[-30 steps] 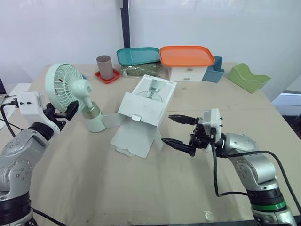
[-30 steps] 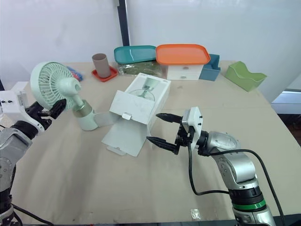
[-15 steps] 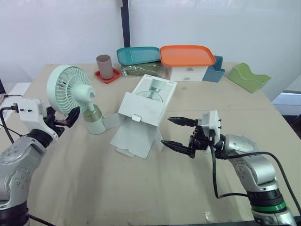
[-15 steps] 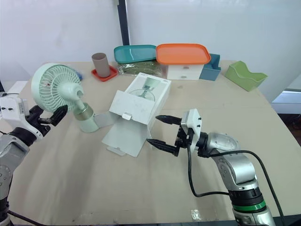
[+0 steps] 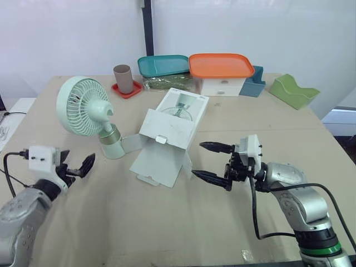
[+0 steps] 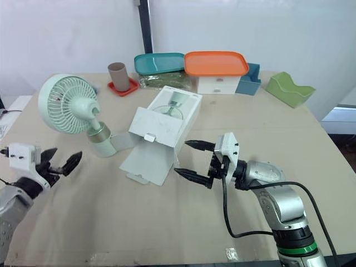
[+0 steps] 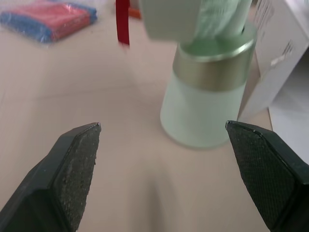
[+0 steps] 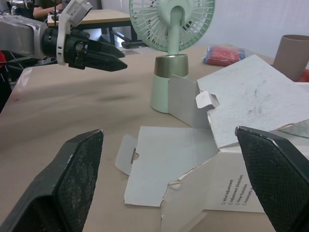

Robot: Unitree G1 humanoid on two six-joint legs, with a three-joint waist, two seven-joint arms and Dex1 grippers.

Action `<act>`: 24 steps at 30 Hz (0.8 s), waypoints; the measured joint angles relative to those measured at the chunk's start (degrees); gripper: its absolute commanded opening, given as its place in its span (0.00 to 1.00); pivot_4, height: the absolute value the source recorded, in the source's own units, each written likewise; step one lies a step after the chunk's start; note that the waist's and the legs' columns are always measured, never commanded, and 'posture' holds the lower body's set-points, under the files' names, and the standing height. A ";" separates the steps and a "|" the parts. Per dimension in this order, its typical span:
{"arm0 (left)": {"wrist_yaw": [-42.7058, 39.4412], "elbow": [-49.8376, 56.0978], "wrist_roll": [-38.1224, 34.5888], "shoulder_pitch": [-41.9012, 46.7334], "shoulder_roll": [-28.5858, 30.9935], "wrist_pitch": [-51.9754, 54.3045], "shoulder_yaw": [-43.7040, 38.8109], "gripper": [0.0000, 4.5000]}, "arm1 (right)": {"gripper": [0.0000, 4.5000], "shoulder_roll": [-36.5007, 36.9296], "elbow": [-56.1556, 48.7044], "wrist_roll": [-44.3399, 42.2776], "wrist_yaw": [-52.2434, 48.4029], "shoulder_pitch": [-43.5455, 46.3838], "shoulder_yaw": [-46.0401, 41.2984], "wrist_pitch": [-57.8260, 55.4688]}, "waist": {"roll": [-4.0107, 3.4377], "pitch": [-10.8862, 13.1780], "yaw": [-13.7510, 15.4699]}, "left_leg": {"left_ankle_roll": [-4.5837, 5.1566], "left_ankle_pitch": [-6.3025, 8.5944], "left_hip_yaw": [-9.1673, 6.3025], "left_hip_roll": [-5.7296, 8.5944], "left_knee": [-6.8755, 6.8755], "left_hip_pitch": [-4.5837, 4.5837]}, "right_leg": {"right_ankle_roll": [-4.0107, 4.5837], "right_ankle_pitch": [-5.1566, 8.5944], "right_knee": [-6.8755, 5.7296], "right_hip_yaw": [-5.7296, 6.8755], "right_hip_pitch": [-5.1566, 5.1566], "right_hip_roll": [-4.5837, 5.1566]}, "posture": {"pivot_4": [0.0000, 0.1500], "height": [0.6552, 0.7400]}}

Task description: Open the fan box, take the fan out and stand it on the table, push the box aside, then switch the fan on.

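Observation:
The mint-green fan [image 5: 84,107] stands upright on its base [image 7: 207,92] at the table's left, with nothing holding it. The white fan box [image 5: 173,123] lies open beside it, its flap [image 5: 160,165] spread on the table towards me. My left gripper [image 5: 78,164] is open and empty, low near the front left, apart from the fan and pointing at its base. My right gripper [image 5: 197,159] is open and empty, its tips just right of the box's open end, not touching it.
Along the far edge stand a brown cup [image 5: 123,79] on a red coaster, a teal tray [image 5: 163,65], an orange-lidded white container [image 5: 221,72], a blue holder [image 5: 253,83] and a green holder [image 5: 293,90]. A red-and-blue packet [image 7: 48,19] lies behind the fan.
My left gripper has drawn back from the fan towards the near left edge and dropped lower. The fan stands on its own. The right gripper has hardly moved.

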State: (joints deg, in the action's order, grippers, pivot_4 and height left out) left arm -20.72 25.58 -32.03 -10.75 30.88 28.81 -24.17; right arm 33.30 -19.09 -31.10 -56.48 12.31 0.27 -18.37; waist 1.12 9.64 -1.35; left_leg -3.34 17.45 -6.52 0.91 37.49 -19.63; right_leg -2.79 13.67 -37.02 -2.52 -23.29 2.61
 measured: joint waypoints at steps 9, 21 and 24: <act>-17.60 0.95 3.72 -8.70 2.51 -11.67 6.63 0.98 | 1.00 -1.72 -8.37 1.40 10.55 -2.96 2.19 -7.26 | -0.01 0.00 0.00 | 0.01 0.01 0.03 -0.03 0.00 -0.01 | 0.00 0.04 0.03 -0.01 0.00 -0.04 | 1.00 1.00; -33.41 -0.32 2.14 3.38 8.47 -12.36 16.88 0.98 | 1.00 -17.23 -15.14 11.21 43.49 3.35 11.02 -34.01 | -0.04 0.00 -0.16 | 0.02 0.02 0.01 -0.16 -0.03 -0.03 | 0.06 0.02 0.02 -0.02 -0.09 -0.21 | 1.00 1.00; -34.33 -0.47 2.29 5.88 8.42 -12.48 18.94 0.98 | 1.00 -20.05 -15.37 12.98 47.59 4.39 12.91 -38.07 | -0.05 -0.01 -0.17 | 0.02 0.02 0.02 -0.20 -0.03 -0.03 | 0.09 0.00 0.03 -0.02 -0.11 -0.25 | 1.00 1.00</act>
State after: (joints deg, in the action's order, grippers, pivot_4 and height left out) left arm -55.05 25.12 -29.74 -4.87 39.30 16.34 -5.23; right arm 13.25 -34.46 -18.11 -8.90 16.70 13.18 -56.44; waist 1.07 9.63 -1.52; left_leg -3.33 17.47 -6.50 0.71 37.46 -19.67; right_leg -2.70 13.67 -36.99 -2.54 -23.39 2.36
